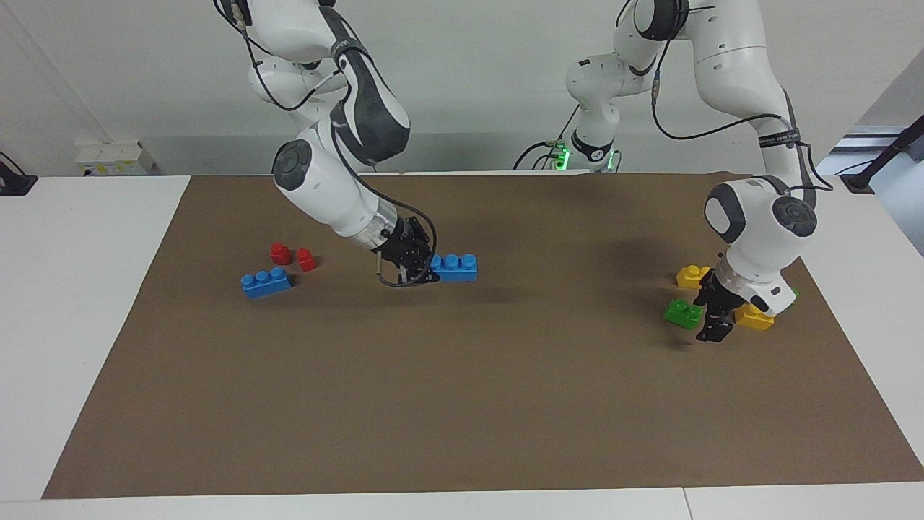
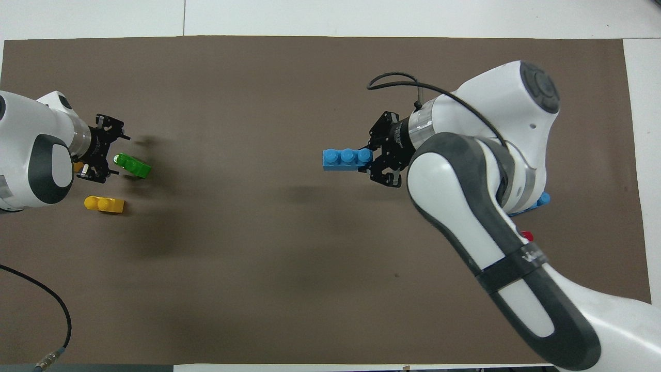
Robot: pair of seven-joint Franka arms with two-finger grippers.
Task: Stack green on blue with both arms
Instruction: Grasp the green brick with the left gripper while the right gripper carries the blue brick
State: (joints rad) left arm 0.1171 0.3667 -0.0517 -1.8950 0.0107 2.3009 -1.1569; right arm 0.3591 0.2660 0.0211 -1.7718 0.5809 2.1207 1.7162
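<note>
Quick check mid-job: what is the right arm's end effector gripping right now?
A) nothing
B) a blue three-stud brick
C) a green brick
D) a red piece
B: the right end effector is shut on one end of a blue brick, held over the mat's middle; the left end effector is down beside a green brick.

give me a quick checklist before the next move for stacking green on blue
1. Right gripper shut on blue brick: ok, it holds one end.
2. Blue brick's studs face up: ok.
3. Blue brick clear of the mat: ok, it is in the air.
4. Left gripper at green brick: ok.
5. Green brick gripped: not yet.
6. Green on blue: not ok, they are well apart.
</note>
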